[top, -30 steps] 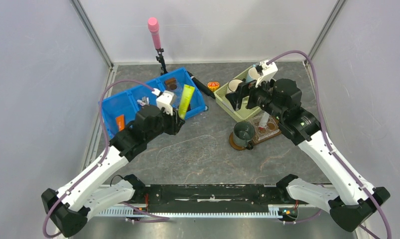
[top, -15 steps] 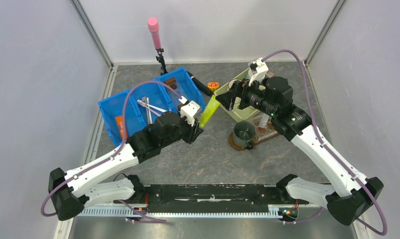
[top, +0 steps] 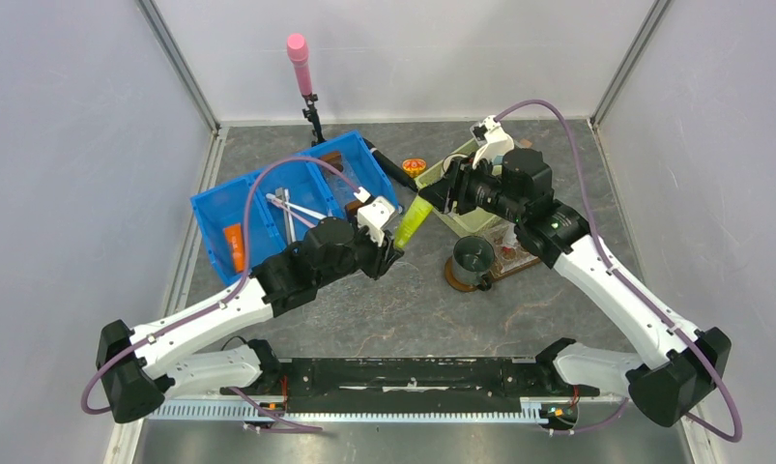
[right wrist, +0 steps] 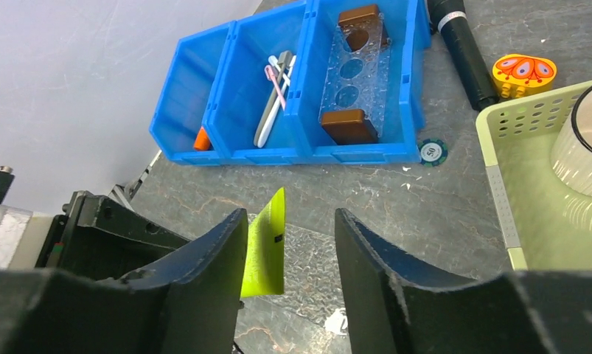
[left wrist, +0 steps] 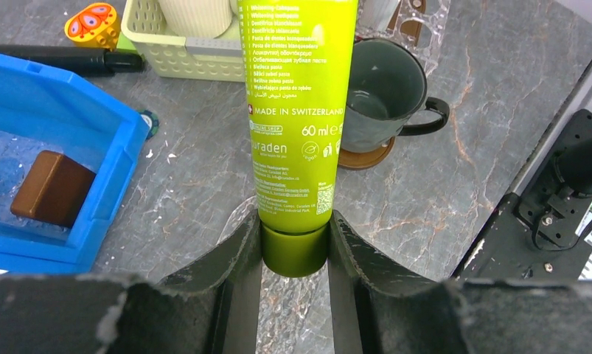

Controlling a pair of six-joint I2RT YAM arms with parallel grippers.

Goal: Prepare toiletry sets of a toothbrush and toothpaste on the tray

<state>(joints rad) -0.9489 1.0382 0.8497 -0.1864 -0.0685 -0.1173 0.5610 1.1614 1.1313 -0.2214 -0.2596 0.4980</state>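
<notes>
Green toothpaste tube [left wrist: 298, 110] stands cap-down, pinched in the left end effector [left wrist: 294, 230].

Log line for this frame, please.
left gripper: shut on green tube cap | right gripper: open, at tube's flat end | coaster: grey mug on it

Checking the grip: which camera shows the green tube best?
Left wrist: the green tube fills the frame, cap clamped by the left gripper. Top external shows it small; right wrist only its flat end, inside the open right gripper.
</notes>
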